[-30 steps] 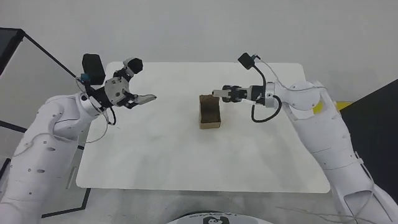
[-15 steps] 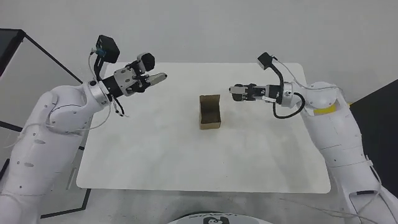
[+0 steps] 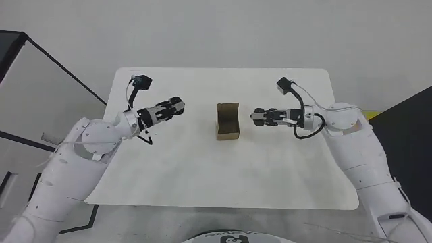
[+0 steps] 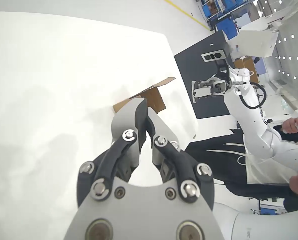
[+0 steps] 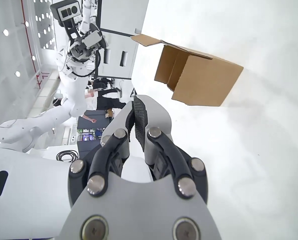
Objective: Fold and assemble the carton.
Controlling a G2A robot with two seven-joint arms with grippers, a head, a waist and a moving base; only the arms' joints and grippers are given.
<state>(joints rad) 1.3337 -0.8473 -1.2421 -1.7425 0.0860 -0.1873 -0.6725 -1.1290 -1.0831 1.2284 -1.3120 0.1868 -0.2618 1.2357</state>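
Note:
A small brown carton [image 3: 227, 121] stands upright in the middle of the white table [image 3: 202, 169], its top open and one flap raised at the far side. In the right wrist view the carton [image 5: 199, 78] shows its open mouth and raised flap. My left gripper [image 3: 179, 104] is shut, empty, and level with the carton on its left side, a short gap away. In its own view the left gripper [image 4: 144, 108] partly hides the carton [image 4: 157, 98]. My right gripper [image 3: 254, 116] is shut, empty, close to the carton's right side without touching; the right gripper [image 5: 136, 103] sits near the carton.
The table's front half is bare white surface. A black frame [image 3: 40, 54] stands off the table's left edge, and a dark panel [image 3: 412, 128] off its right edge. A person's hands [image 4: 295, 126] show in the room beyond the table.
My left gripper has come down from a raised, open pose at the table's left rear to table level beside the carton, and has shut. My right gripper drew back from the carton's top, then edged toward it.

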